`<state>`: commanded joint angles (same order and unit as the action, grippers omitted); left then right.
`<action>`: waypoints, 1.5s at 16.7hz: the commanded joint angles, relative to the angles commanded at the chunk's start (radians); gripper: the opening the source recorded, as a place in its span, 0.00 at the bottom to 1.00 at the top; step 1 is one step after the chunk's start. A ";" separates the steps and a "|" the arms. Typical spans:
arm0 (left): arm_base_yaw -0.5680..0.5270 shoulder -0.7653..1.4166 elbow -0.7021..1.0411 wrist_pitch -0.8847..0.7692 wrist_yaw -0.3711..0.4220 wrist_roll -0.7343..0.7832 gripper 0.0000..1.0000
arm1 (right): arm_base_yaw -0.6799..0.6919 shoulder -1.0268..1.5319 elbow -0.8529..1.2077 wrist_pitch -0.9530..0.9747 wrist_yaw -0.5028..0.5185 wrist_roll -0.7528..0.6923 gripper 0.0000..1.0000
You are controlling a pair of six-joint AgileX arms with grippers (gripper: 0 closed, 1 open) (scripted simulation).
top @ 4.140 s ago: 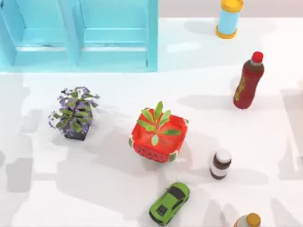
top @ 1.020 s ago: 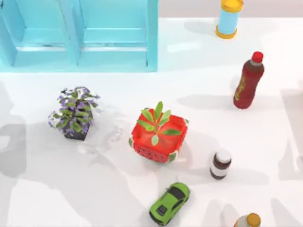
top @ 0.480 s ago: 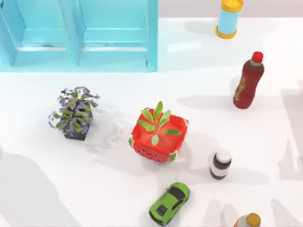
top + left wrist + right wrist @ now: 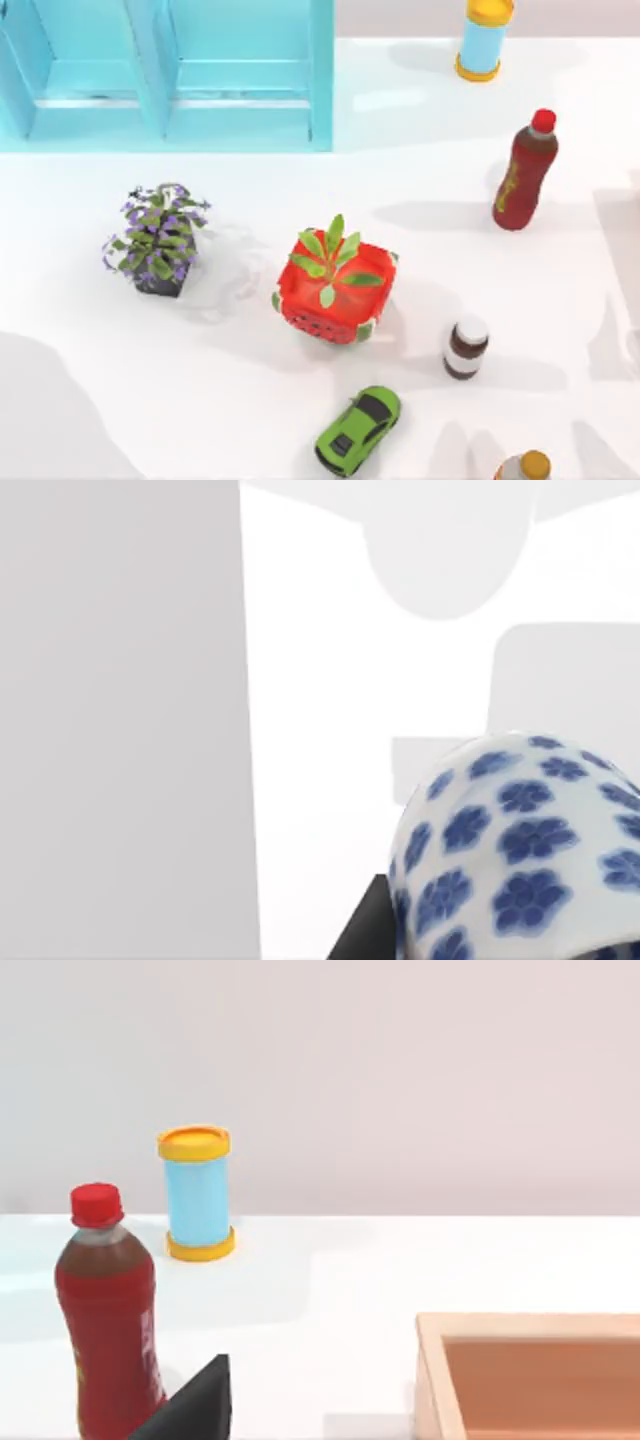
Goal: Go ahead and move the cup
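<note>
From above, the upper left of the frame holds a turquoise cabinet (image 4: pixel 165 75) with two open bays. Below it, left of centre, a purple-flowered plant (image 4: pixel 157 240) stands in a dark pot. At the middle sits a red watermelon-patterned planter (image 4: pixel 335 295) with green leaves, and lower down, just right of centre, a green toy car (image 4: pixel 358 430) is parked at an angle. A small brown jar with a white cap (image 4: pixel 466 347) stands to the right of the planter, with an orange-capped bottle (image 4: pixel 524 467) at the bottom edge beyond it. Further right and higher, a red drink bottle (image 4: pixel 524 172) stands upright, and a light-blue canister with yellow ends (image 4: pixel 483 38) sits at the top edge. All rest on the white table (image 4: pixel 250 400), well apart from one another.

In the left wrist view, the cup (image 4: pixel 520 855) — white with blue flowers — fills the lower right of the frame, hard up against the left gripper, of which a dark piece (image 4: pixel 365 930) shows beside the cup at the bottom edge; whether the fingers pinch it cannot be told.

In the right wrist view, the red bottle is at lower left, the canister behind it, and a wooden tray (image 4: pixel 530 1375) at lower right. A dark fingertip of the right gripper (image 4: pixel 195 1405) shows at the bottom — its spread cannot be judged.
</note>
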<state>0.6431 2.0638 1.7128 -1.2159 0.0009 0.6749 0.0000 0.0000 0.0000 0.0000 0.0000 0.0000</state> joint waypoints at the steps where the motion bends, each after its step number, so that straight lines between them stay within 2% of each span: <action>1: 0.000 0.005 -0.019 0.024 0.000 0.001 0.00 | 0.000 0.000 0.000 0.000 0.000 0.000 1.00; 6: 0.004 0.049 -0.144 0.191 0.001 0.003 0.00 | 0.000 0.000 0.000 0.000 0.000 0.000 1.00; 11: 0.006 0.056 -0.163 0.214 0.002 0.003 0.00 | 0.000 0.000 0.000 0.000 0.000 0.000 1.00; 24: 0.006 0.056 -0.163 0.214 0.002 0.003 0.98 | 0.000 0.000 0.000 0.000 0.000 0.000 1.00; 25: 0.006 0.056 -0.163 0.214 0.002 0.003 1.00 | 0.000 0.000 0.000 0.000 0.000 0.000 1.00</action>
<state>0.6492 2.1193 1.5499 -1.0020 0.0029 0.6775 0.0000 0.0000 0.0000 0.0000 0.0000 0.0000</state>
